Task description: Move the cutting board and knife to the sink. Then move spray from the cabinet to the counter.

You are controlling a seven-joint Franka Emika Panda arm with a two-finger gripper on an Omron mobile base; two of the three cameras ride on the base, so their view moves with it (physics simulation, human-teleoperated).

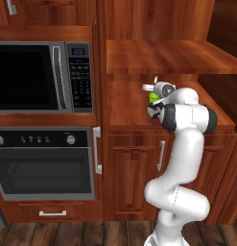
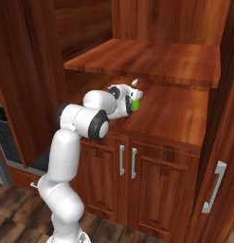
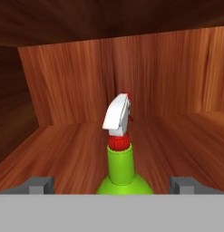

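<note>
Filling most of the left base view, the cabinet stands right of center, with a microwave at the upper left and an oven below it at the lower left. In the right base view the cabinet spans the frame, its open niche in the upper middle and panelled doors with slim silver handles below. The white arm rises from the lower right of the left base view and reaches into the niche. At its end the hand sits at the spray bottle, which stands upright on the niche's lower shelf near the frame's center. In the hand view the green bottle is at bottom center, its whitish nozzle just above, while the hand has its fingers spread wide, one tip on each side of the bottle and apart from it.
</note>
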